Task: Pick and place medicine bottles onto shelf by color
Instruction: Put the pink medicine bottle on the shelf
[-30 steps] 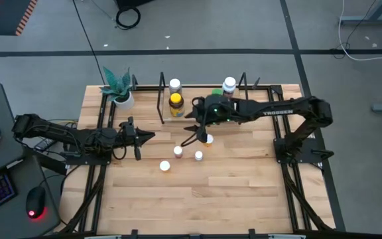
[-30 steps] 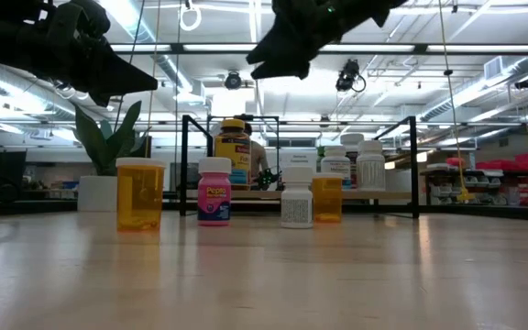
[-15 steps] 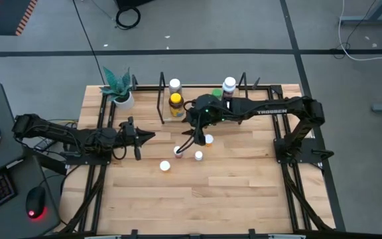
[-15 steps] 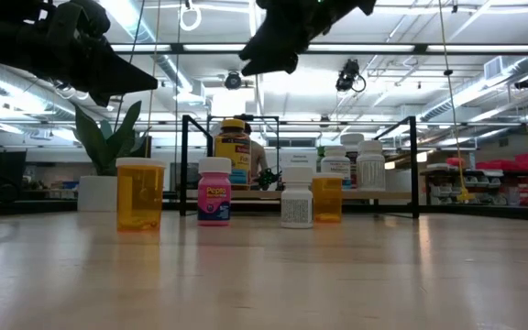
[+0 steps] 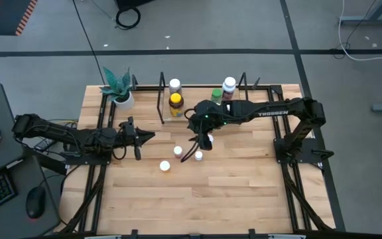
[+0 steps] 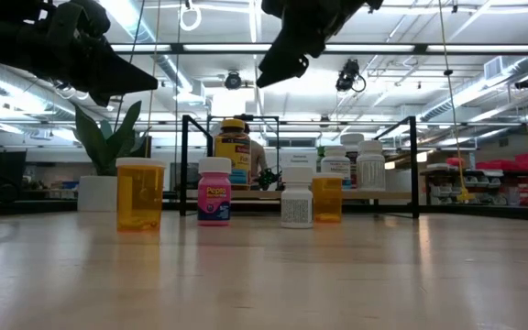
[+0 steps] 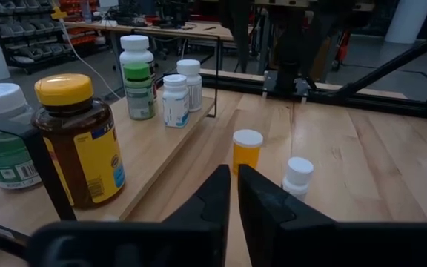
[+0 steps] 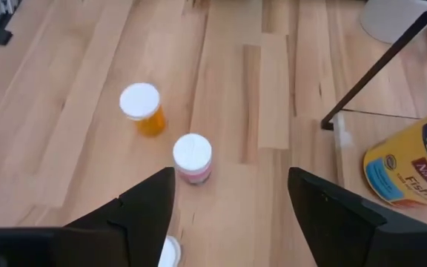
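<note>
Four loose medicine bottles stand upright on their bases mid-table: an orange one with a white cap [image 5: 165, 165], a pink one [image 5: 177, 151], a white one [image 5: 198, 156] and an orange one [image 5: 208, 140] partly under my right arm. My right gripper [image 5: 197, 137] [image 8: 232, 215] hovers open above them, touching none; the pink bottle [image 8: 193, 156] and an orange bottle [image 8: 141, 107] lie ahead of its fingers. The shelf [image 5: 201, 118] at the far edge carries the amber yellow-lidded bottle [image 5: 176, 103], a green-capped one [image 5: 216, 95] and four white-capped ones. My left gripper [image 5: 148, 137] [image 7: 233, 200] waits shut at the left.
A white pot with a green plant [image 5: 119, 89] stands at the far left corner beside the shelf's black end frame [image 5: 162, 99]. Black rails [image 5: 101, 143] run along both table sides. Bare wood lies toward the near edge [image 5: 204, 199].
My right gripper has stayed open above the loose bottles, swinging a little toward the table's left and then back toward the right. No bottle has moved.
</note>
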